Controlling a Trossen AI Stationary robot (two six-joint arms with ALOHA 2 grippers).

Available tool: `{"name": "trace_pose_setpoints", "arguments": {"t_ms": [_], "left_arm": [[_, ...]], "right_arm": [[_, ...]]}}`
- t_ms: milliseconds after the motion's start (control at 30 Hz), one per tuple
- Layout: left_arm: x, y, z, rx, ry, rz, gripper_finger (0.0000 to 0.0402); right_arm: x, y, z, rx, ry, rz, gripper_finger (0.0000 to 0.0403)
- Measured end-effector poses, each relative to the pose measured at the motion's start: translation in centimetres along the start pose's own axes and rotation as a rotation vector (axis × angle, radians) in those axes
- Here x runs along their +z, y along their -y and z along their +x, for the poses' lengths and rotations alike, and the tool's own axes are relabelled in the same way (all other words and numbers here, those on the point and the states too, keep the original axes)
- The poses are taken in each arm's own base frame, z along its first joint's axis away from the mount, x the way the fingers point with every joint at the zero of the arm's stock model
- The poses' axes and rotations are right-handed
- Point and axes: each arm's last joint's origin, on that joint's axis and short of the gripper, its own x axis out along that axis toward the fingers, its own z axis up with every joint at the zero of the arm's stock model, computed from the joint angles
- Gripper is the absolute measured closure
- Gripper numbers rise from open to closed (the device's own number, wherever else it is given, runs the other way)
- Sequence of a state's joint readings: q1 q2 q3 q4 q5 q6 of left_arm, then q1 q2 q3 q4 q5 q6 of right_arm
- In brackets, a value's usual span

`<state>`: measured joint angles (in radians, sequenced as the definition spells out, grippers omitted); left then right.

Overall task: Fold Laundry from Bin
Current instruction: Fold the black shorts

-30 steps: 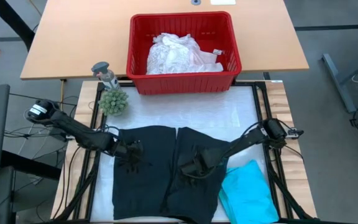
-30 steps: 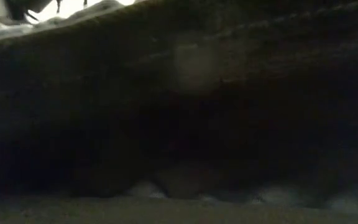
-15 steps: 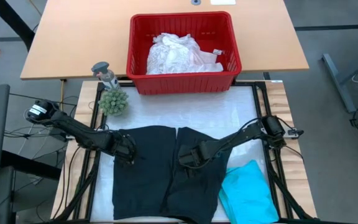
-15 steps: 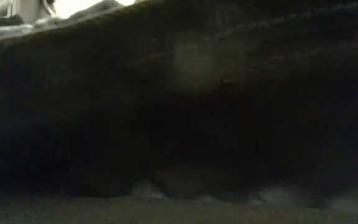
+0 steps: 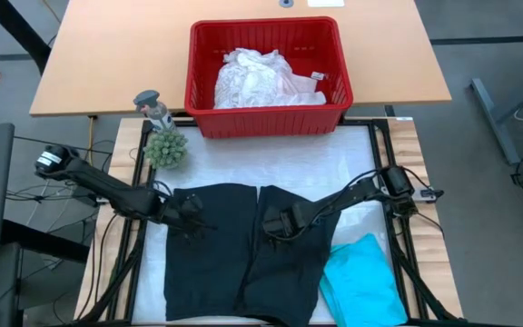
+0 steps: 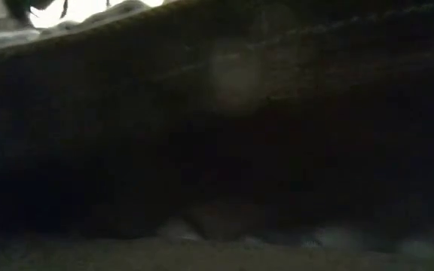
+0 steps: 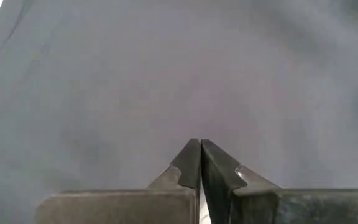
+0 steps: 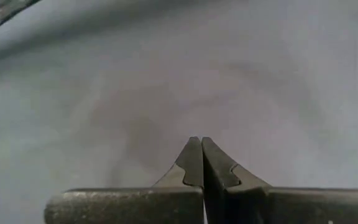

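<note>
The black garment [image 5: 243, 250] lies spread flat on the near bench [image 5: 280, 159], the teal garment [image 5: 363, 282] folded at its right. Left gripper [image 5: 192, 218] and right gripper [image 5: 271, 223] hover over it, fingers [image 7: 191, 165] closed together, holding nothing. White laundry [image 5: 260, 80] fills the red bin [image 5: 266, 113] beyond.

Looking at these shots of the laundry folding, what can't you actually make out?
- Low view: almost wholly dark; black cloth against the lens hides table and arms.
- Wrist views: only closed claw tips, left claw and right claw, over cloth; nothing else.
- High view: black garment's near edge is cut off by the frame; white lacy top hides the red slotted plastic bin's floor.
</note>
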<state>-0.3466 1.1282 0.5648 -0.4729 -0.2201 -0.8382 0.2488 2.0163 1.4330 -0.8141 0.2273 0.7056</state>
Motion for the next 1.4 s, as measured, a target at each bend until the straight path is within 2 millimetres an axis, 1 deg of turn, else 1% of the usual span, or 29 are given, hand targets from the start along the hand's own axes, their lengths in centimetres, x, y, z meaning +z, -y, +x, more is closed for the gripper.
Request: {"name": "trace_pose_setpoints", "arguments": {"t_ms": [67,100,233,300,467,667,800,900,1033,1167,1233,1267,1400], "left_arm": [[0.3,0.3,0.0,-0.049,0.046,0.010,0.0401],[0.1,0.2,0.3,-0.055,0.045,0.008,0.0401],[-1.5,-0.7,2.2,-0.058,-0.023,-0.027,0.0401],[-1.9,-1.0,2.7,-0.053,-0.034,-0.035,0.0401],[-2.6,-1.9,3.2,0.060,-0.080,-0.032,0.0401],[-3.4,-2.8,3.2,0.171,-0.170,-0.023,0.0401],[-3.6,-3.1,3.1,0.202,-0.189,-0.027,0.0401],[-3.7,-3.3,3.0,0.229,-0.196,-0.043,0.0402],[-3.7,-3.6,3.0,0.266,-0.169,-0.103,0.0401],[-3.3,-4.0,3.1,0.294,-0.157,-0.138,0.0402],[-3.2,-4.3,3.1,0.314,-0.146,-0.169,0.0401],[-3.1,-4.5,3.1,0.325,-0.135,-0.175,0.0401],[-2.4,-5.4,3.2,0.380,-0.096,-0.191,0.0401]], "right_arm": [[0.1,0.1,0.0,-0.004,0.002,0.000,0.0389],[0.1,0.2,0.1,-0.004,0.002,-0.001,0.0389],[0.2,0.2,0.1,-0.001,0.007,-0.002,0.0389],[0.3,0.2,0.1,-0.001,0.007,0.000,0.0389],[0.6,0.7,0.2,-0.005,0.006,-0.007,0.0389],[1.7,2.2,0.6,-0.019,0.001,-0.004,0.0389],[2.6,3.5,1.0,-0.032,-0.007,-0.027,0.0389],[3.3,5.0,1.3,-0.050,-0.029,-0.052,0.0389],[4.4,7.7,1.8,-0.087,-0.065,-0.091,0.0389],[5.6,10.7,2.3,-0.113,-0.086,-0.093,0.0389],[6.2,11.8,1.9,-0.116,-0.074,-0.098,0.0389],[6.6,12.1,1.3,-0.112,-0.056,-0.104,0.0389],[7.7,12.5,-3.0,-0.075,0.075,-0.099,0.0389]]}}
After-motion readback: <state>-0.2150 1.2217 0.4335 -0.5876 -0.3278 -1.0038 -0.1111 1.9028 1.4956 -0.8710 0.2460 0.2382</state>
